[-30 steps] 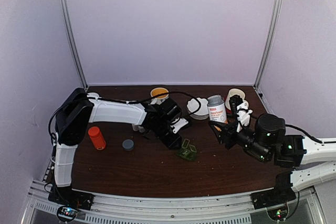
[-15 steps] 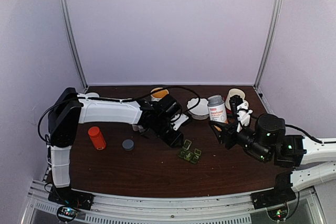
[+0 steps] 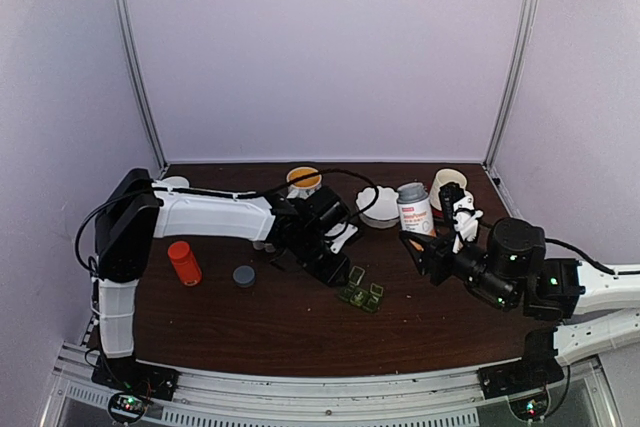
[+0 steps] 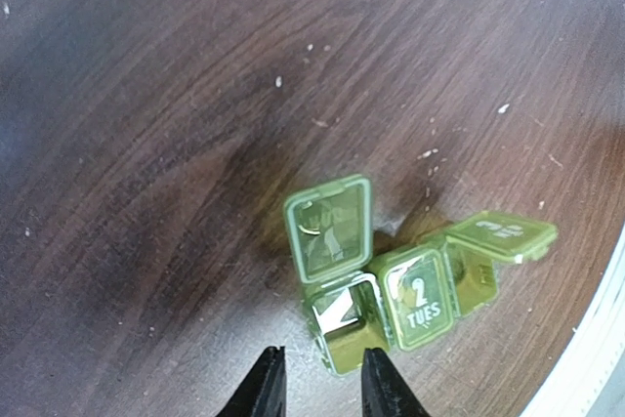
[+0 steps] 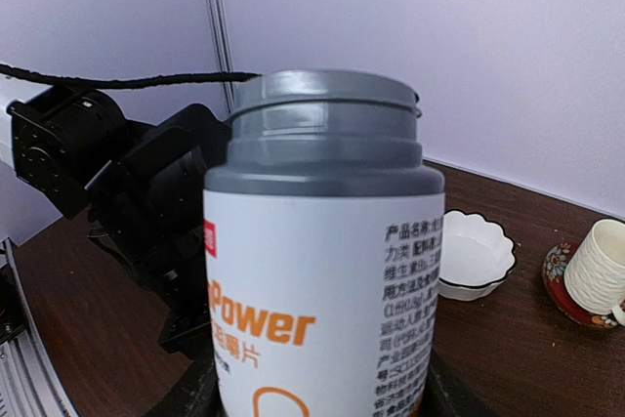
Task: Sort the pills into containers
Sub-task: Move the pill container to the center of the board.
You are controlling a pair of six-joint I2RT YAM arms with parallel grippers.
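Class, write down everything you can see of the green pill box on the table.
The pill box is small and looks like translucent green plastic, with three square compartments in a row. Both end lids are flipped open on their hinges; the middle lid is shut and reads "2 TUES". No pill shows in the open end compartment. The box lies flat on the dark wooden table. The left tool hangs open right at that end compartment; whether it touches the box cannot be told.

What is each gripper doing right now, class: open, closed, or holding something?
Left gripper: jaws open, empty, over the pill box.
Right gripper: jaws closed on the white pill bottle.
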